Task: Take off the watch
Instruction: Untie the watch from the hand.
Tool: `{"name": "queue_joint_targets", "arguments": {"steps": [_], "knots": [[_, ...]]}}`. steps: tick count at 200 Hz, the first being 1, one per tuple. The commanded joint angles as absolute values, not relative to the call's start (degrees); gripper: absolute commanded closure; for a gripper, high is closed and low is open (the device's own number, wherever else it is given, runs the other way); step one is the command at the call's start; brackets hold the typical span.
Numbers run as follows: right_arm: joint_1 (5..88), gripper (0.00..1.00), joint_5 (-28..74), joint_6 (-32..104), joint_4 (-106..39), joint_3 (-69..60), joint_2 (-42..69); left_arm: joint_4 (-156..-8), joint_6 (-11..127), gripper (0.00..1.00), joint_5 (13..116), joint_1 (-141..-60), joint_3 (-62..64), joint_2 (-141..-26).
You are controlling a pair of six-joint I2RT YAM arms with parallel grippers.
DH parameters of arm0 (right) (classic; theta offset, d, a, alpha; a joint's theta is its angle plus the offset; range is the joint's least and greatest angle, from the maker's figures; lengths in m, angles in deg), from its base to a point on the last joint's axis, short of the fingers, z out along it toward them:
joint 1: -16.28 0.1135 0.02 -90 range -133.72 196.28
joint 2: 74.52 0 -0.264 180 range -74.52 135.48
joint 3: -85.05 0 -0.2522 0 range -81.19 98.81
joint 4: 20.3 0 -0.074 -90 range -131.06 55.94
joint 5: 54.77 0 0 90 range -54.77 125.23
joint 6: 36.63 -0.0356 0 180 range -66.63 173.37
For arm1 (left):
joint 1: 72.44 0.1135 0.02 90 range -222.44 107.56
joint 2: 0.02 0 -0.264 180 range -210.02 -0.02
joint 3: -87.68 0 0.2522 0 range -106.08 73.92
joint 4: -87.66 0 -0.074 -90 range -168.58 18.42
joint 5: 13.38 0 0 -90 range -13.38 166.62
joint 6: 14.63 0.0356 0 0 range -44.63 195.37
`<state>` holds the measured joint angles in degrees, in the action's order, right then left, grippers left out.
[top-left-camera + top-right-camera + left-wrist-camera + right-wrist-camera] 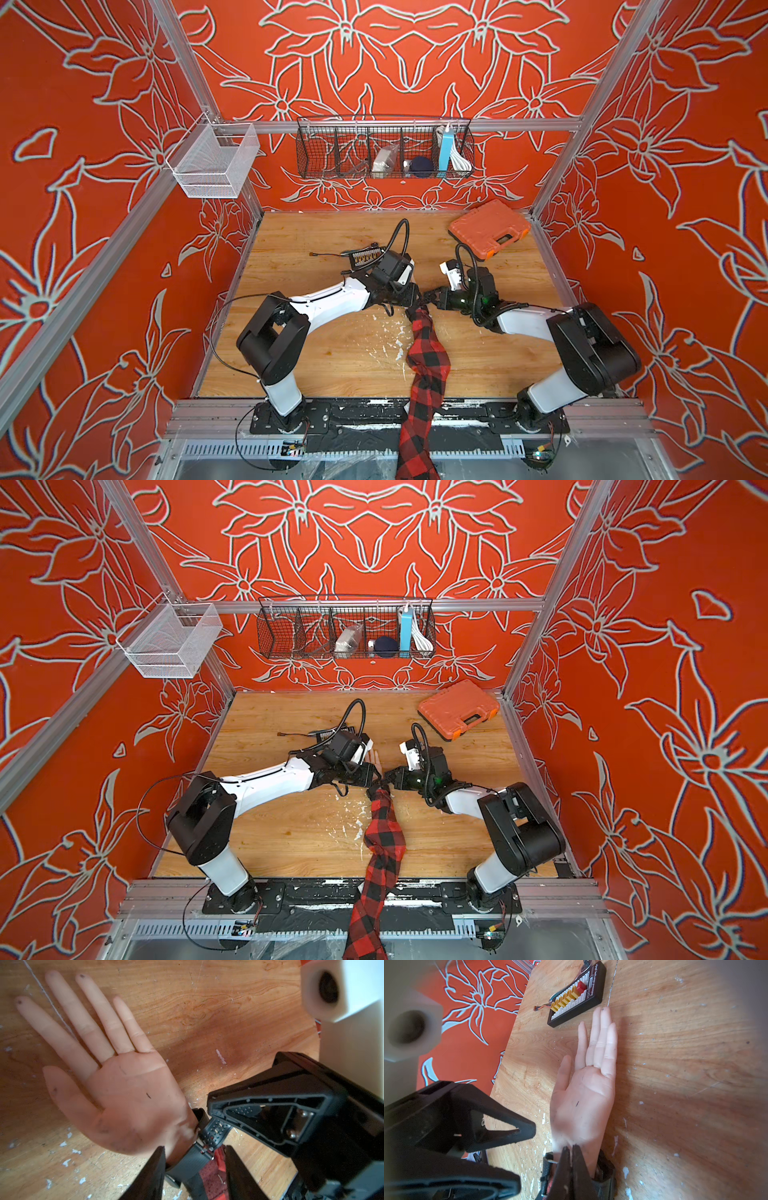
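Arms [328, 303] angled inward, meeting mid-frame. Left gripper [194, 1148] spread astride watch [191, 1162] strap; right gripper [571, 1148] pressed together, tips on strap at mannequin hand [124, 1101] wrist.

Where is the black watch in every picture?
In a top view: the watch is a dark bit mid-table, at the plaid sleeve's far end.
In a top view: same spot.
Left wrist: watch inside the open left gripper.
Right wrist: watch beneath the shut right gripper.
Landmark: the pale hand; the watch wraps its wrist.
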<state>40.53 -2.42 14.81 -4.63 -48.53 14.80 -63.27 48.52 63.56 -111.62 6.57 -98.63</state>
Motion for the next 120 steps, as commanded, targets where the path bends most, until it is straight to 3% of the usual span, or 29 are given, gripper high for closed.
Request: {"name": "queue_joint_targets", "arguments": {"steps": [1,72,120], "knots": [[40.19,1.00,-2.04,13.84,-5.38,-50.21,16.05,-55.93,47.29,0.52,66.95,-112.26,3.61,-100.46],[40.04,1.00,-2.08,14.29,-5.52,-50.44,15.39,-53.35,45.80,0.50,67.13,-113.16,0.86,-103.87],[39.92,1.00,-1.60,14.55,-6.25,-50.63,14.71,-51.82,45.66,0.56,68.75,-113.23,1.78,-102.52]]}}
